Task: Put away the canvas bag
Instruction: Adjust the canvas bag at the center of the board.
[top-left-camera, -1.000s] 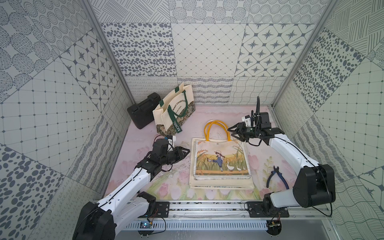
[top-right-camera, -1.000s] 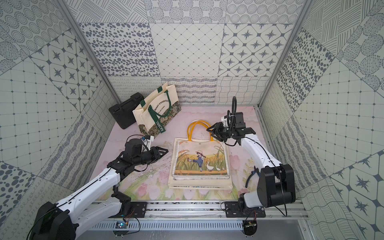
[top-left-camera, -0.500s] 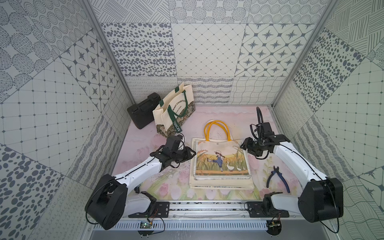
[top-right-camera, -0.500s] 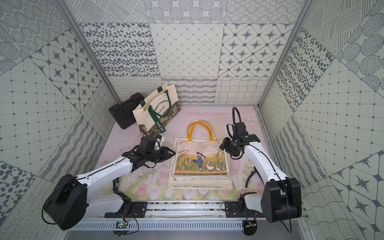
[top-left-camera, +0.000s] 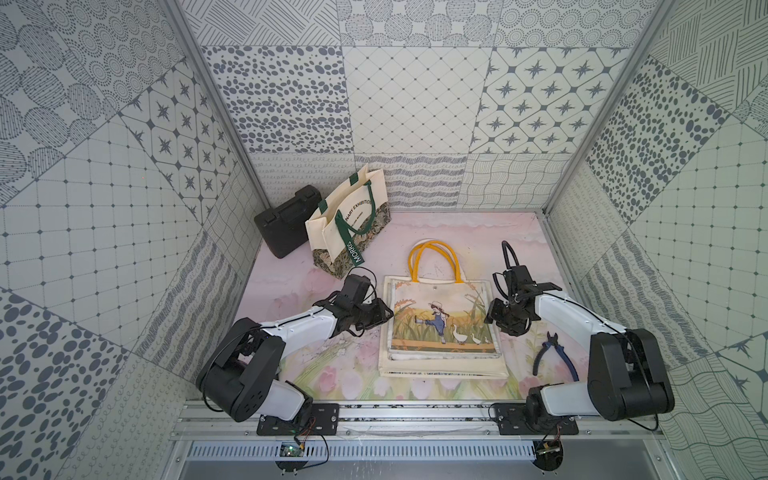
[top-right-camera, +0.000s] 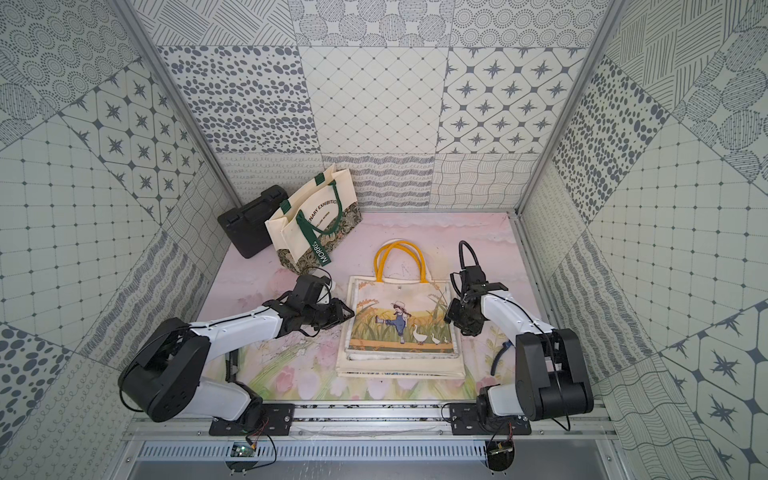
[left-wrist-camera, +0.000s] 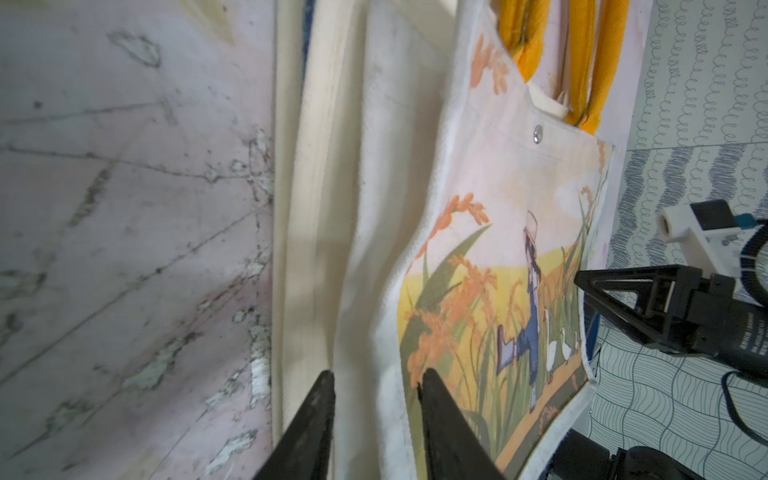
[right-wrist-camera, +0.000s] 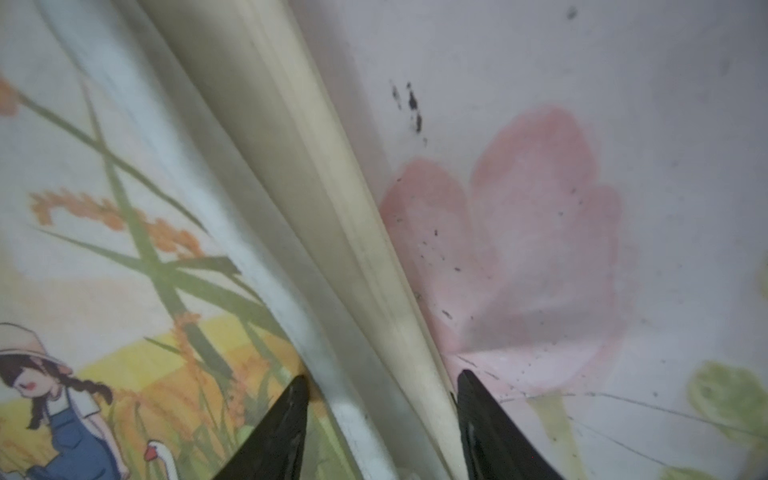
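The canvas bag (top-left-camera: 442, 316) (top-right-camera: 401, 320), printed with a girl and geese and fitted with yellow handles (top-left-camera: 434, 259), lies flat on a stack of cream folded fabric (top-left-camera: 440, 368). At the bag's left edge my left gripper (top-left-camera: 386, 313) (left-wrist-camera: 376, 376) is open. The bag's white side fold (left-wrist-camera: 374, 291) runs between its fingers. My right gripper (top-left-camera: 490, 320) (right-wrist-camera: 382, 378) is open at the right edge. One of its fingers is over the print (right-wrist-camera: 104, 249) and the other over the mat, with the cream edges between them.
A cream tote with green handles (top-left-camera: 349, 224) stands at the back left, in front of a black case (top-left-camera: 284, 226). Blue-handled pliers (top-left-camera: 557, 359) lie on the pink floral mat (top-left-camera: 291, 282) beside the right arm. Patterned walls enclose the space on three sides.
The left gripper has slid right to the bag's left edge. The right gripper has come from beside the yellow handles toward me to the bag's right edge, and its jaws have widened.
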